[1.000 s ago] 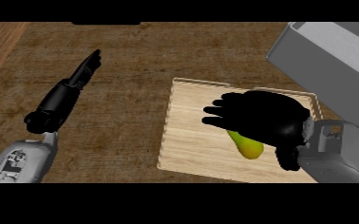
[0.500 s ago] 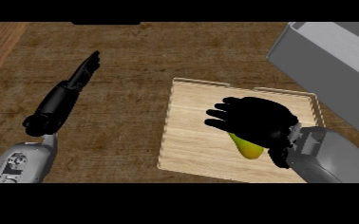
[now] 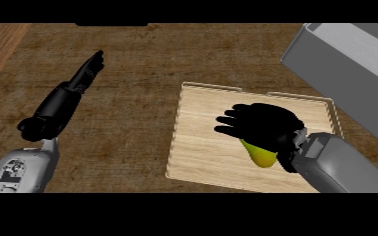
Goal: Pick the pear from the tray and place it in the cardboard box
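A yellow-green pear (image 3: 259, 156) lies on the light wooden tray (image 3: 203, 145), toward its near right part. My right hand (image 3: 267, 126) hovers low over the pear and hides its upper half. That hand's fingers (image 3: 226, 122) spread to the left, only slightly bent, and are not closed round the fruit. The box (image 3: 341, 66) looks grey and stands at the far right, beyond the tray. My left hand (image 3: 83, 75) rests open at the left, fingers straight and pointing away, well off the tray.
The dark wooden counter (image 3: 148, 55) stretches around the tray. The tray's raised rim (image 3: 221, 86) runs along its far side, close to the box's near wall.
My right hand has moved a little to the left and down over the pear, with its fingers spread less. The pear, the tray and the left hand have stayed put.
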